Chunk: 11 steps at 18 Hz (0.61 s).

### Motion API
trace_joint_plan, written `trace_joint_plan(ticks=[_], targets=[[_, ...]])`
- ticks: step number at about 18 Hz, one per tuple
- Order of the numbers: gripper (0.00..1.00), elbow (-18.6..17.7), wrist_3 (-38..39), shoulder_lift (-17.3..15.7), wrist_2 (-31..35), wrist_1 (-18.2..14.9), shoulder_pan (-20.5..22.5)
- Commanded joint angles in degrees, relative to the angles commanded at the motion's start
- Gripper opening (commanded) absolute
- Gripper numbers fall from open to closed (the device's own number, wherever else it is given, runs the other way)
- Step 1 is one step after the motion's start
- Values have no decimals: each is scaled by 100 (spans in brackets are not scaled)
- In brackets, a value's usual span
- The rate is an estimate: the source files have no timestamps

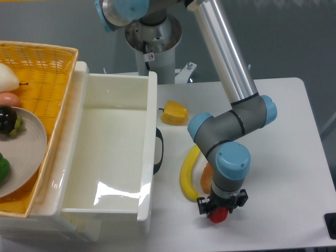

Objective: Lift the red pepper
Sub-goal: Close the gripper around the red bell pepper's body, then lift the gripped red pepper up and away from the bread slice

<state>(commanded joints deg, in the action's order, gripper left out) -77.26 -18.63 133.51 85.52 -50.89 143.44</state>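
White table point(294, 157) under even light – glare streaks on the glossy floor of the white open drawer point(113, 152) at its left. Plain grey-blue wall point(294, 37) behind the table. Left of the drawer, a yellow wicker basket point(44, 68) – partly cut off by the frame edge.
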Motion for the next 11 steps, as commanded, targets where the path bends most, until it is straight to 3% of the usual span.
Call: trace_joint_plan(ticks=[5, 11], targets=[[20, 0, -44, -96, 35, -9, 9], [19, 9, -562, -377, 677, -44, 79]])
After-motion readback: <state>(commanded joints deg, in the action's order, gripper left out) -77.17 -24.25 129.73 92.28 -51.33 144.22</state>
